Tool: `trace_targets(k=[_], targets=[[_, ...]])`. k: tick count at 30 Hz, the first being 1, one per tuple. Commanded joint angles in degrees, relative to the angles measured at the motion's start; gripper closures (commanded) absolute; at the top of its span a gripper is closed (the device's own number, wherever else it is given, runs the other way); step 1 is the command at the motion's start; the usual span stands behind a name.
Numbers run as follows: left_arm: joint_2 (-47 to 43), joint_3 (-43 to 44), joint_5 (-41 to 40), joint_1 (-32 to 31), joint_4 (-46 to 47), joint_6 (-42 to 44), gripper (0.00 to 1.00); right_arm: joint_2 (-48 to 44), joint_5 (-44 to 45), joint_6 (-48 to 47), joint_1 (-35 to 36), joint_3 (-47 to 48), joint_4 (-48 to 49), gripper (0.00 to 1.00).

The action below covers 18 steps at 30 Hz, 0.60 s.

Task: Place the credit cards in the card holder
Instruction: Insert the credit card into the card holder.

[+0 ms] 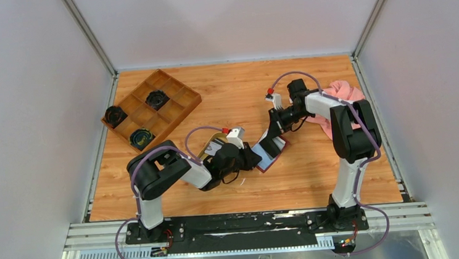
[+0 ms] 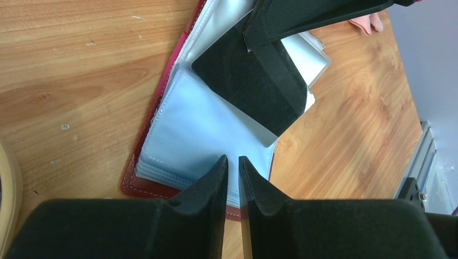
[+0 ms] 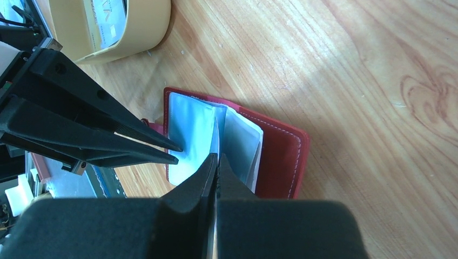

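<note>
Nearest, the left hand (image 2: 233,164) hovers with its fingers a sliver apart over the clear sleeves (image 2: 200,124); I cannot tell whether it pinches one. The card holder (image 3: 281,156) lies open on the desk (image 3: 351,81), between the two arms. The right hand (image 3: 217,159) is clenched on a black credit card and holds it at the sleeves. Farther off, the other credit cards (image 3: 105,21) lie in the oval tray (image 3: 140,38). They look thin, stiff and slick, and are probably best pinched by a short edge.
</note>
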Motion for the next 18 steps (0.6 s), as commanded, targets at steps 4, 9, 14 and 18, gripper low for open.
trace_targets(k=[4,9,14,18], targets=[[2.2,-1.7,-1.2,0.6,-3.3,0.4,0.81,1.6,2.9,0.5,-0.8,-1.3,-1.4,1.00],[2.2,-1.7,-1.1,0.6,-3.3,0.4,0.81,2.1,3.6,1.3,-0.4,-1.4,-1.3,1.00],[2.2,-1.7,-1.1,0.6,-3.3,0.4,0.81,2.7,3.4,1.2,0.8,-1.4,-1.4,1.00],[2.1,-1.7,-1.0,0.6,-3.3,0.5,0.81,2.7,3.3,1.0,1.7,-1.1,-1.6,1.00]])
